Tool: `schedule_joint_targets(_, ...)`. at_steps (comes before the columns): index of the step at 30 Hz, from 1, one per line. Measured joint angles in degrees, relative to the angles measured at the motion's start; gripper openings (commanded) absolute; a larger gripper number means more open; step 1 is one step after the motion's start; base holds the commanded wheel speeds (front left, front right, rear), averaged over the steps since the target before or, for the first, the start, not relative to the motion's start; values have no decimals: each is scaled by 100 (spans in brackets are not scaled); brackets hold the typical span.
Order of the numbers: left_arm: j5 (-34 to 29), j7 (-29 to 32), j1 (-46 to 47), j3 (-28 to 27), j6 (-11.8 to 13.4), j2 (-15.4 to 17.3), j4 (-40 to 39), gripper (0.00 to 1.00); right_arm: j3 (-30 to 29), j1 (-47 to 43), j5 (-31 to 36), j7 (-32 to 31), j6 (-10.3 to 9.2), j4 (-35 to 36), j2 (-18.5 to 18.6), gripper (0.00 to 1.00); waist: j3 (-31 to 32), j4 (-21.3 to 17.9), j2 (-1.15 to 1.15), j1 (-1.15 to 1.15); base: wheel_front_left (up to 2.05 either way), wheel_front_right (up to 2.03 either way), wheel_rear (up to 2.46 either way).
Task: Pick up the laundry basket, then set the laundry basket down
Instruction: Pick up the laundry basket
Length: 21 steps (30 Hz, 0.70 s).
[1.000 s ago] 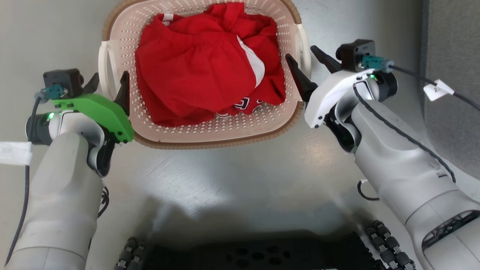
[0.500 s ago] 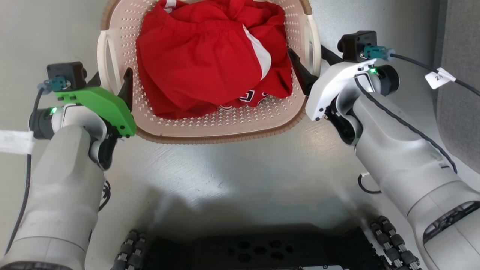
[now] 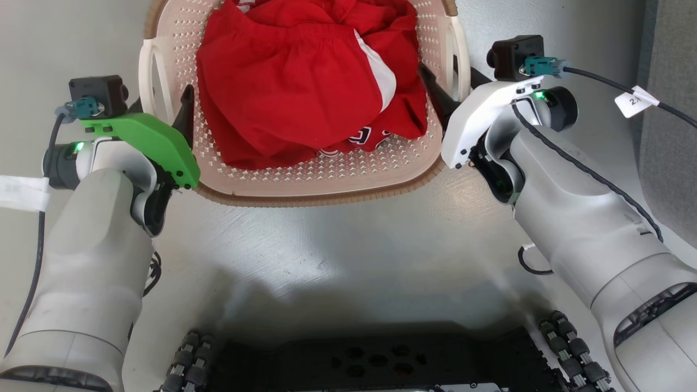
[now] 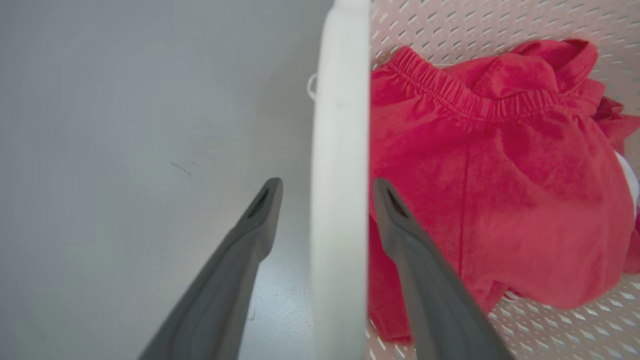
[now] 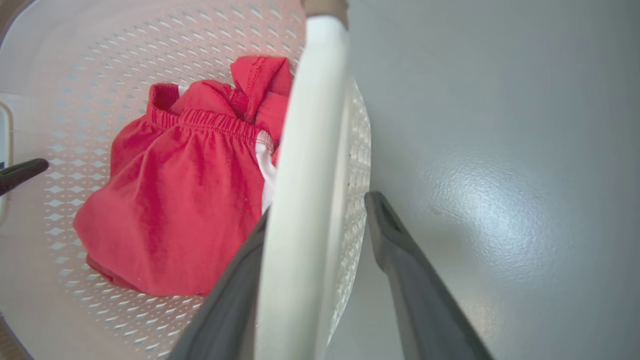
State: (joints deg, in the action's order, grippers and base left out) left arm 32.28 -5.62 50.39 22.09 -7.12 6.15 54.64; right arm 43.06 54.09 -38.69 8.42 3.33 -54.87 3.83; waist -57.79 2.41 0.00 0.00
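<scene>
Laundry basket point(image 3: 316, 191) on grey floor point(image 3: 326, 256), directly ahead of the robot's base, top edge cut off in head view; heaped with red garments point(image 3: 294, 87). Left gripper point(image 4: 326, 184) spread apart, astride white left handle point(image 4: 340, 150); one finger on the floor side, the other inside against the red cloth; narrow gaps either side of the handle. Right gripper point(image 5: 320, 205) likewise spread, astride white right handle point(image 5: 305, 150); inner finger partly hidden behind the handle, outer finger clear of the perforated wall; neither clamped.
</scene>
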Motion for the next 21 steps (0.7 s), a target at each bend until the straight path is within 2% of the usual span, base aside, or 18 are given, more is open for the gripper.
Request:
schedule_joint_targets(1, 23, 0, 7, 24, 0, 0, 12, 24, 19, 10, -25, 1, -25, -7, 0, 49, -4, 1, 0, 0, 0, 0, 0)
schedule_joint_targets(2, 44, 0, 10, 45, 0, 0, 15, 0, 38, 21, -32, 1, -41, -12, 0, 38, -7, 2, 0, 0, 0, 0, 0)
schedule_joint_targets(4, 124, -1, 13, 108, -13, -3, 20, 0, 68, 62, -80, 2, -79, -12, -11, 0, -14, 4, 0, 0, 0, 0, 0)
schedule_joint_targets(7, 245, -25, 18, 172, -43, -43, 29, 0, 87, 96, -176, 10, -176, -21, -48, 0, -19, 6, 0, 0, 0, 0, 0)
schedule_joint_targets(21, 531, -187, 63, 458, -43, -58, 178, 0, 333, 140, -410, 172, -193, -227, -25, 0, 143, 7, 0, -1, 0, 0, 0)
